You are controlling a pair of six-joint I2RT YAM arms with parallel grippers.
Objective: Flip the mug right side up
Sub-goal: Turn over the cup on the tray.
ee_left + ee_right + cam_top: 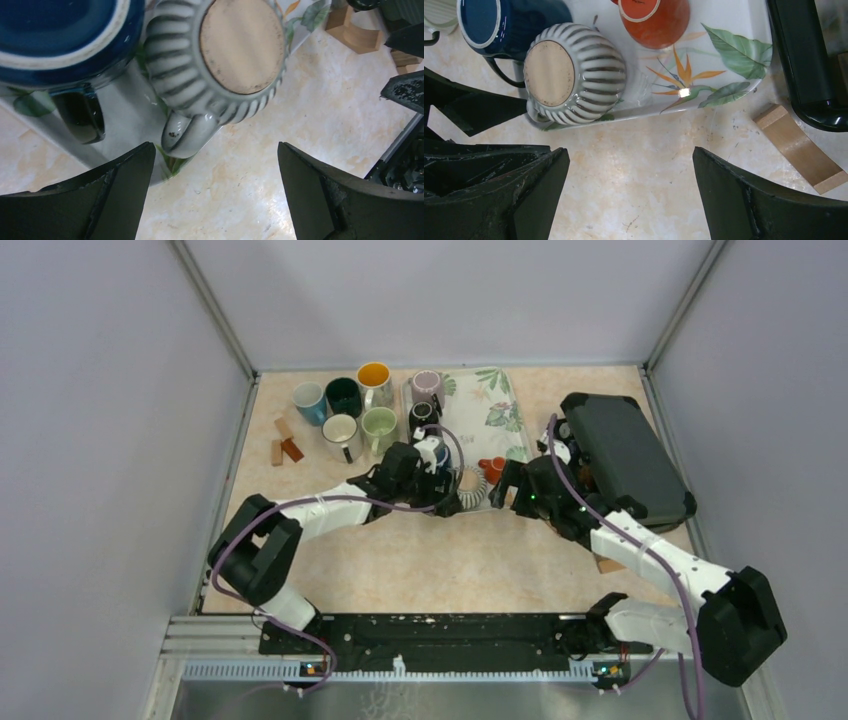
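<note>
Grey ribbed mug [574, 72] inverted at tray [724, 15] edge; left gripper [215, 152], right gripper [631, 155] spread. Risk: nudged mug slides off.

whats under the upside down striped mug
The striped mug stands mouth down on a corner of the floral tray. Only tray shows around it; anything beneath or inside is covered.

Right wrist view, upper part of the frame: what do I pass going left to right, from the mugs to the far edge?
blue mug → upside-down ribbed grey mug → orange mug → black case. The wooden block is left out, since it overlaps the case's span.
</note>
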